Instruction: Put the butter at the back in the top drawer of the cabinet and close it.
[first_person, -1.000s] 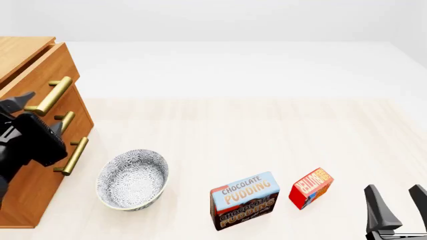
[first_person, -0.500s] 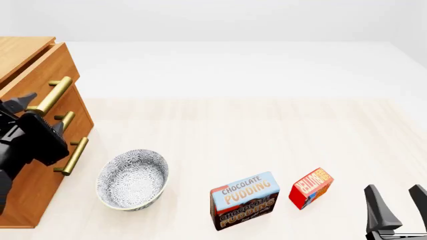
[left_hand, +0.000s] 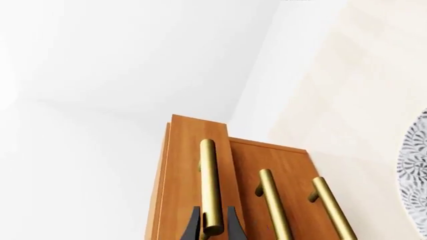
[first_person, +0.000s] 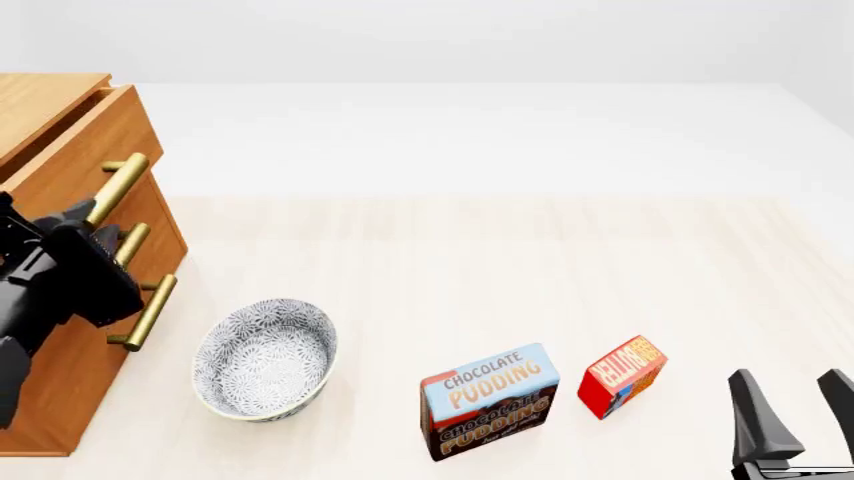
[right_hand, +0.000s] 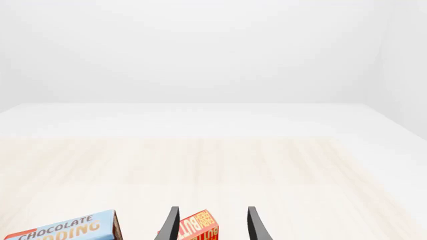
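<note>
Straddling the round brass bar handle (left_hand: 211, 187) of the top drawer (first_person: 83, 150), my left gripper (left_hand: 213, 225) shows only two dark fingertips, and I cannot tell whether they squeeze it. The wooden cabinet (first_person: 60, 340) is cut off at the frame edge. My right gripper (right_hand: 211, 222) is spread wide, the butter (first_person: 622, 375), a small red-orange box, just ahead beside the pudding box (first_person: 489, 400).

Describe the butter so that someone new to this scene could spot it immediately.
Start at the wooden cabinet on the table's left, then scan right along the near edge past the patterned bowl and the Chocolate Pudding box. The butter stands just right of that box. It is the smaller, red-and-orange one, with white lettering.
</note>
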